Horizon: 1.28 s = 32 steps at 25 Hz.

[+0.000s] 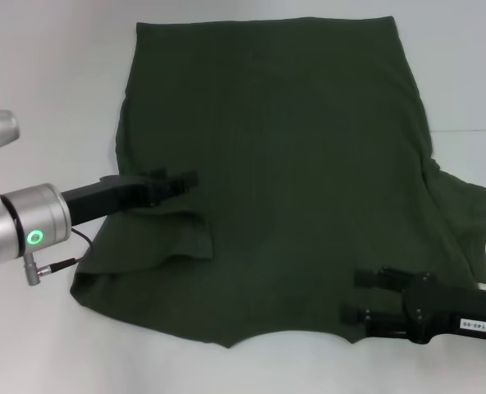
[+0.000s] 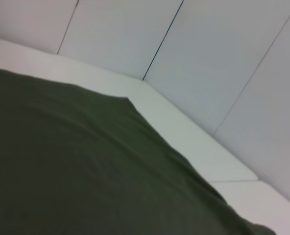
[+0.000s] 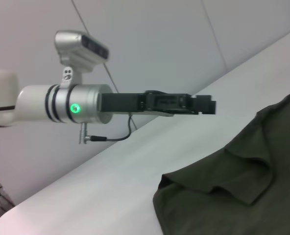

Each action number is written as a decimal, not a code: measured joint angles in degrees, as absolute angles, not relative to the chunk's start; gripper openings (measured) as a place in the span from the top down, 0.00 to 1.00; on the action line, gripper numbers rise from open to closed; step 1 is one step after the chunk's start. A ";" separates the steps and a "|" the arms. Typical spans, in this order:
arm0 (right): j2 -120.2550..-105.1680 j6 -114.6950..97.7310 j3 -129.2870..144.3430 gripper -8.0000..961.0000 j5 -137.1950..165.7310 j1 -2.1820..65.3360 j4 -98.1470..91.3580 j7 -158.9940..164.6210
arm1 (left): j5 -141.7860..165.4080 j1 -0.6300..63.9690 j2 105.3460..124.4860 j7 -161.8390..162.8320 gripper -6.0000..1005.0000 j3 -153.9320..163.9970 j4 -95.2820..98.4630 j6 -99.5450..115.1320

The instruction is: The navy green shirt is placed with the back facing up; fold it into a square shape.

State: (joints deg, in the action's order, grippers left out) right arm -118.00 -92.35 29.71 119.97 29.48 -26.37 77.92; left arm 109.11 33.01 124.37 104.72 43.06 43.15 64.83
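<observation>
The navy green shirt (image 1: 284,164) lies spread flat on the white table (image 1: 46,82), plain side up, hem at the far end and collar end near me. Its left sleeve (image 1: 173,238) is folded in onto the body; the right sleeve (image 1: 465,209) sticks out. My left gripper (image 1: 192,178) hovers over the shirt's left edge, just above the folded sleeve, half open and holding nothing. It also shows in the right wrist view (image 3: 213,105), clear above the cloth (image 3: 243,196). My right gripper (image 1: 358,295) is open over the shirt's near right corner. The left wrist view shows cloth, table and wall panels.
The white table (image 2: 184,132) extends around the shirt on all sides, with pale wall panels (image 2: 223,58) behind it. A seam in the table surface (image 1: 473,130) runs off to the right of the shirt.
</observation>
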 joint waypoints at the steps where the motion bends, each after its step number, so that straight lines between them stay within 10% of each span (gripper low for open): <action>1: -117.87 -92.50 29.24 0.04 119.97 29.41 -26.35 77.99 | 108.05 32.49 124.36 104.03 0.42 42.97 43.21 65.50; 15: -114.93 -90.65 22.55 0.04 120.14 28.62 -31.18 98.42 | 102.18 28.05 124.45 82.90 0.06 40.98 36.86 86.09; 32: -112.03 -77.27 27.44 0.04 129.72 29.55 -39.81 126.50 | 103.63 29.79 124.64 68.08 0.04 51.62 30.63 86.46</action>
State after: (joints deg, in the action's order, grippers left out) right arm -112.03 -77.27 27.44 129.72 29.55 -39.81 126.50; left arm 103.63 29.79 124.64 68.08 51.62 30.64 86.46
